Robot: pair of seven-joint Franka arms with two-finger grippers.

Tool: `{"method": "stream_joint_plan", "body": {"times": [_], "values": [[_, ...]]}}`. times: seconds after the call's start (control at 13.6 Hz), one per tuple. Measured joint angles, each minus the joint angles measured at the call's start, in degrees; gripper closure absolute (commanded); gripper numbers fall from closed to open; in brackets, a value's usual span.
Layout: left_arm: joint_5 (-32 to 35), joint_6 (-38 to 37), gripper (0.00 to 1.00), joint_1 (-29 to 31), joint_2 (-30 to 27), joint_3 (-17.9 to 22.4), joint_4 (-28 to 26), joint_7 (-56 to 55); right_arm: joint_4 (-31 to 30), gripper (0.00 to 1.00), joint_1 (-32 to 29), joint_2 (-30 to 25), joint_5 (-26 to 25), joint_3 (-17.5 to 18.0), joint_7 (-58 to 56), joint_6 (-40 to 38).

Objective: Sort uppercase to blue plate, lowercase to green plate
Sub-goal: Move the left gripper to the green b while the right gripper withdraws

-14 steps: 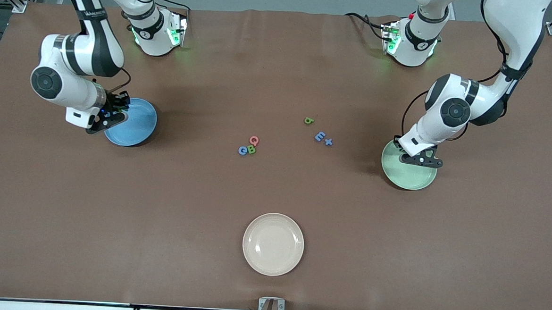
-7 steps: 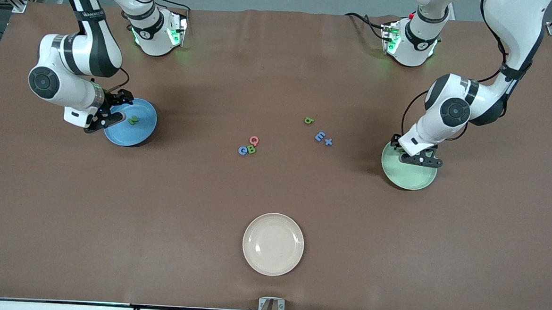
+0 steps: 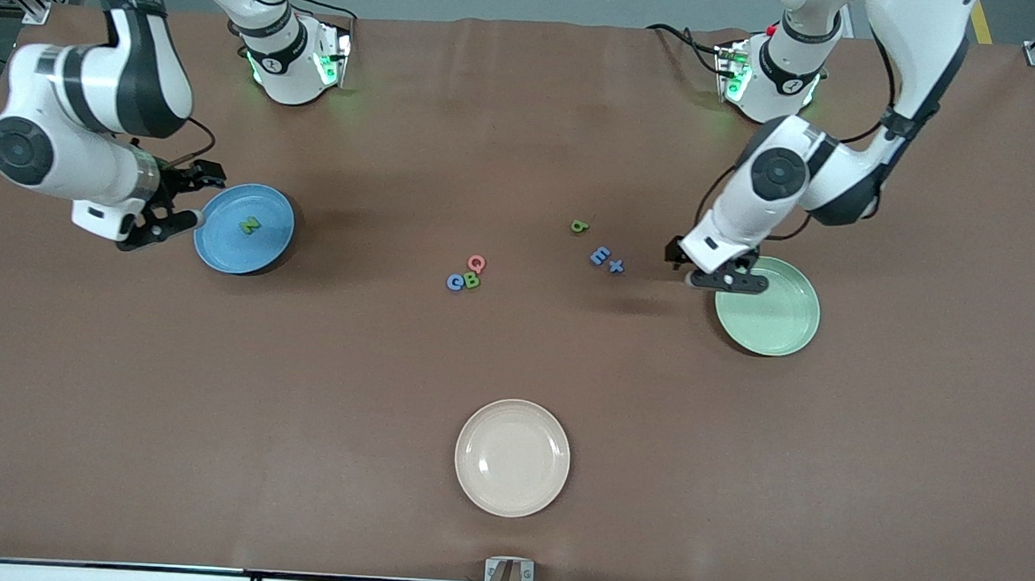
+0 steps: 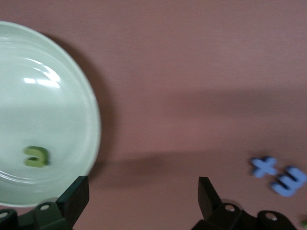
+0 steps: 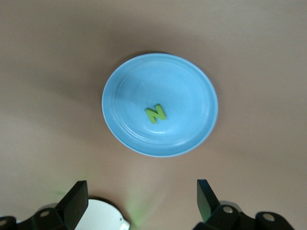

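- Both drops just landed: green N (image 3: 249,224) now lies in the blue plate (image 3: 218,253), green u (image 4: 36,156) in the green plate (image 3: 781,331).
- Right gripper (image 3: 170,204) has backed off the blue plate's edge, left gripper (image 3: 719,273) has shifted off the green plate toward m (image 3: 600,256) and x (image 3: 616,266); both jaws wide, empty.
- Six left: Q (image 3: 476,263), G (image 3: 455,281), B (image 3: 471,280), b (image 3: 579,226), m, x.
- Brown mat (image 3: 300,385), cream plate (image 3: 472,478) unused; cables along the edge nearest the front camera.
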Motion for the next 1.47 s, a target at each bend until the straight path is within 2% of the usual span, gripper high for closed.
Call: {"method": "stream_joint_plan", "body": {"times": [0.29,0.59,0.88,1.03,1.32,1.47], "values": [[-0.01,0.10,0.01,-9.70,2.41,-1.01,2.16,-10.37,9.92,0.00,1.27,-0.29,-0.21,0.42,10.59,-5.68],[-0.01,0.12,0.02,-18.69,5.35,-0.98,5.22,-18.72,18.38,0.00,1.79,0.29,-1.08,0.45,14.26,-7.86],[0.32,0.96,0.04,-21.88,8.81,-0.64,5.53,-22.43,27.80,0.00,1.02,4.74,-1.11,-0.22,18.39,-10.64],[3.14,1.25,0.07,-22.39,10.86,-0.29,5.66,-25.11,30.93,0.00,0.42,7.11,-1.11,-0.26,19.38,-10.99],[9.68,1.60,0.12,-22.60,15.32,1.09,7.89,-30.96,34.12,0.00,-0.32,9.19,-1.11,-0.35,20.01,-11.09],[10.74,1.68,0.14,-24.65,16.88,3.36,9.70,-32.70,34.63,0.00,-0.78,9.31,-0.91,-0.38,20.08,-11.17]]}}
